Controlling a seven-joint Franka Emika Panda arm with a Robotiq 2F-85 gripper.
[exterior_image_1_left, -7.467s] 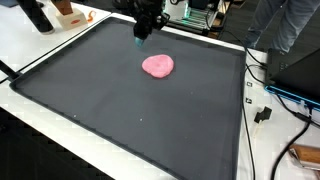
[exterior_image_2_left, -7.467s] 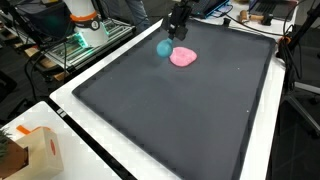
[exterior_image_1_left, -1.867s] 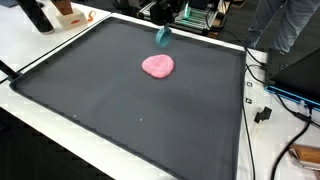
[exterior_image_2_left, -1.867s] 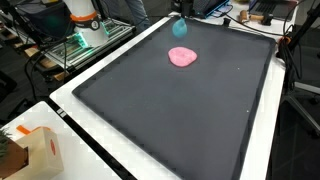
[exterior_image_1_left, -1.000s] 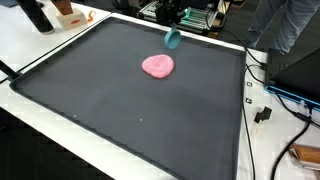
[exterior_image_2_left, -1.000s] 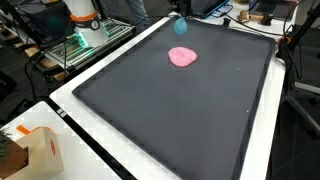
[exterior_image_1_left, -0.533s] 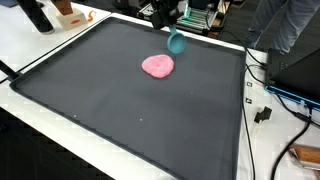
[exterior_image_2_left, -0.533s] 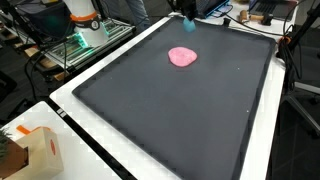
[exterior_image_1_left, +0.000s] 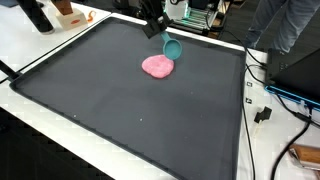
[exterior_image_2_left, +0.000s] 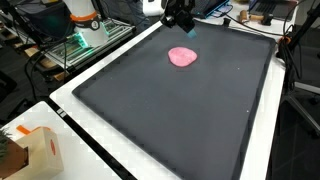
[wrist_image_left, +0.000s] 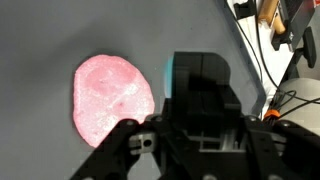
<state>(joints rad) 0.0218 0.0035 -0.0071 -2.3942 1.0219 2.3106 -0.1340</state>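
Observation:
A teal cup (exterior_image_1_left: 172, 47) hangs over the far part of the black mat (exterior_image_1_left: 120, 115), just beyond a flat pink blob (exterior_image_1_left: 157, 67). My gripper (exterior_image_1_left: 165, 38) comes down from the far edge at a tilt and is shut on the cup. The same cup (exterior_image_2_left: 188, 29) shows under the gripper (exterior_image_2_left: 184, 23), behind the pink blob (exterior_image_2_left: 182, 57). In the wrist view the dark fingers (wrist_image_left: 197, 75) hide nearly all of the cup; only a teal sliver (wrist_image_left: 168, 76) shows next to the pink blob (wrist_image_left: 113, 100).
The mat (exterior_image_2_left: 170, 115) lies on a white table. A cardboard box (exterior_image_2_left: 38, 150) stands at the near corner. Cables (exterior_image_1_left: 265, 105) and a dark case lie past the mat's side. A person (exterior_image_1_left: 290, 25) stands at the far side, and equipment racks line the back.
The gripper has tilted and carried the teal cup a little nearer to the pink blob. The pink blob has not moved.

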